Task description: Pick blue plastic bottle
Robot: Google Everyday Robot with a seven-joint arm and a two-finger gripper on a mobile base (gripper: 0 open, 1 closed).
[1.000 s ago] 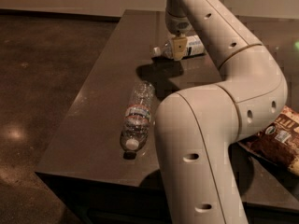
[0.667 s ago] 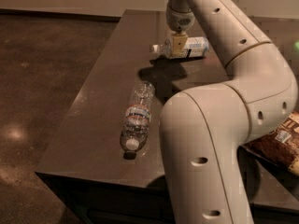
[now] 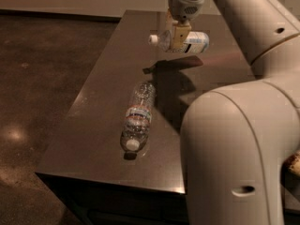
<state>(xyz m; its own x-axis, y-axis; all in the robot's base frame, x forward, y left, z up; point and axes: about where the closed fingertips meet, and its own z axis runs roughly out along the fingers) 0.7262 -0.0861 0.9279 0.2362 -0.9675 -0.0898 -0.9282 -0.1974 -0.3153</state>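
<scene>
The blue plastic bottle is short and pale blue, with a white cap pointing left and a white-blue label. It hangs sideways in the air above the far part of the dark table; its shadow lies on the table beneath it. My gripper comes down from above and is shut on the blue plastic bottle around its middle. The arm fills the right side of the view.
A longer clear ribbed water bottle lies on its side in the middle of the table, cap toward the front edge. A snack bag peeks out at the right behind the arm. The floor lies to the left.
The gripper has risen with the blue plastic bottle, lifting it off the table. The clear water bottle has not moved.
</scene>
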